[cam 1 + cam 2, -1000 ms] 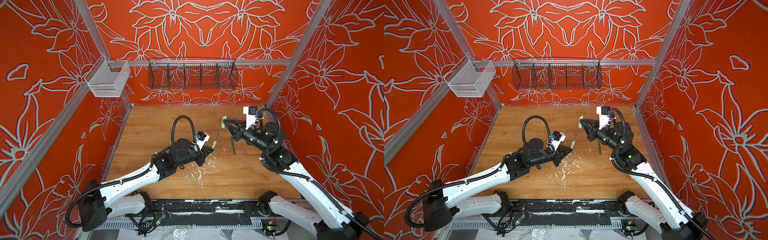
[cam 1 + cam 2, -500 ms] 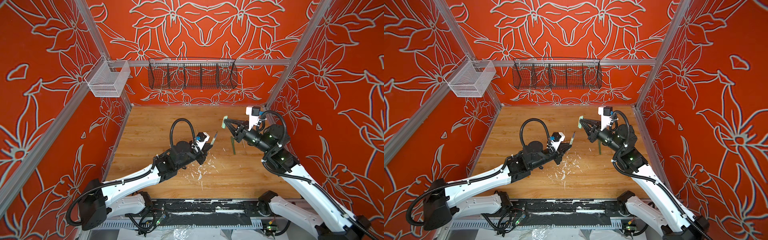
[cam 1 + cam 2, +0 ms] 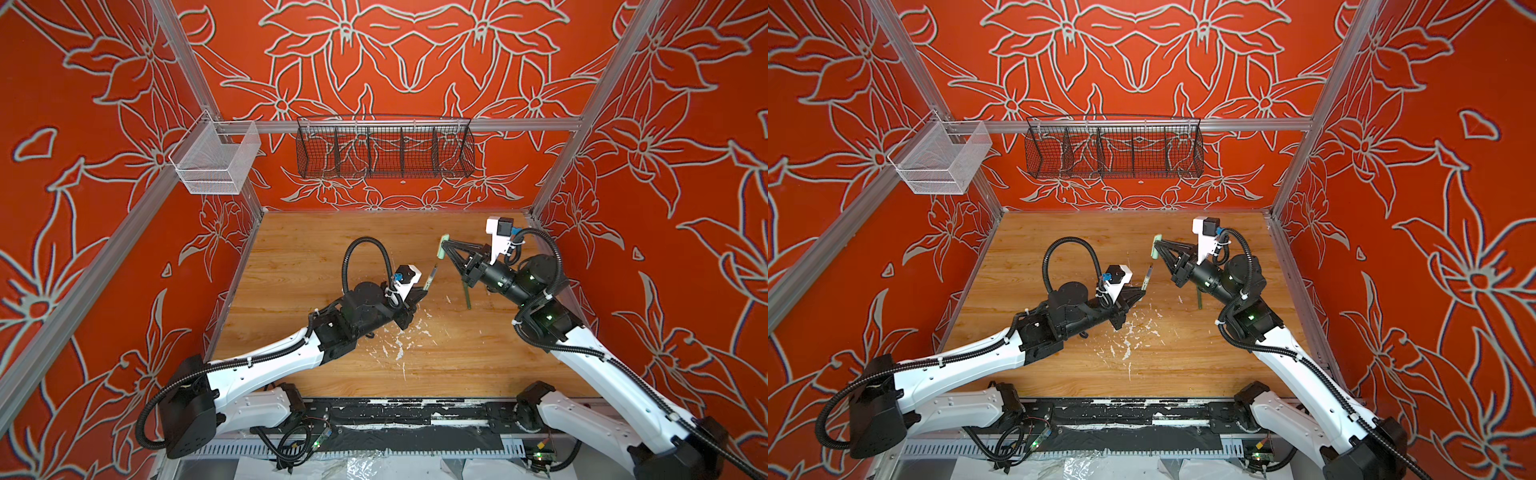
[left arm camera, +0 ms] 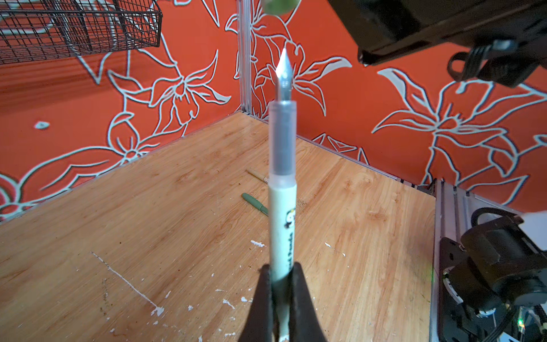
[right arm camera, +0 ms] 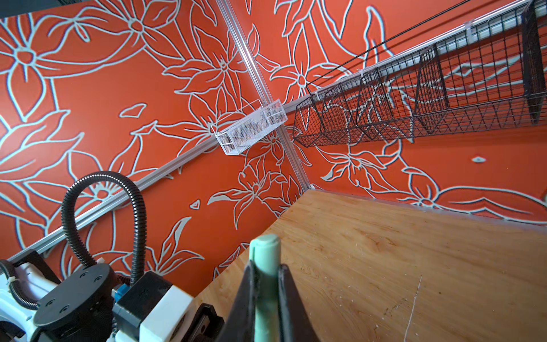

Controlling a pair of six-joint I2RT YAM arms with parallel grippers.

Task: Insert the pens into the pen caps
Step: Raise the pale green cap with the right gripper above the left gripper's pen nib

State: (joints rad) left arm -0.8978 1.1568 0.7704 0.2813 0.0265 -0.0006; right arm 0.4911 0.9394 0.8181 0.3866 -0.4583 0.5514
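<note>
One pale green pen (image 3: 432, 276), clamped at its rear in left claw (image 3: 424, 290) above mid-desk (image 3: 316, 249); long axis 7-to-1 o'clock in both top views, grey tip toward 1 o'clock. One pale green pen cap (image 3: 443, 248), clamped in right claw (image 3: 445, 246), near that tip at 1 o'clock, apart, axis roughly 12-to-6. One dark green pen (image 3: 467, 296), flat on desk at 3 o'clock from left claw, axis 12-to-6.

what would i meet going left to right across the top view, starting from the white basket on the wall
white mesh basket → pale green pen → pale green cap → dark green pen. The black wire basket spans above the last three, so it has no clear place in the order.
</note>
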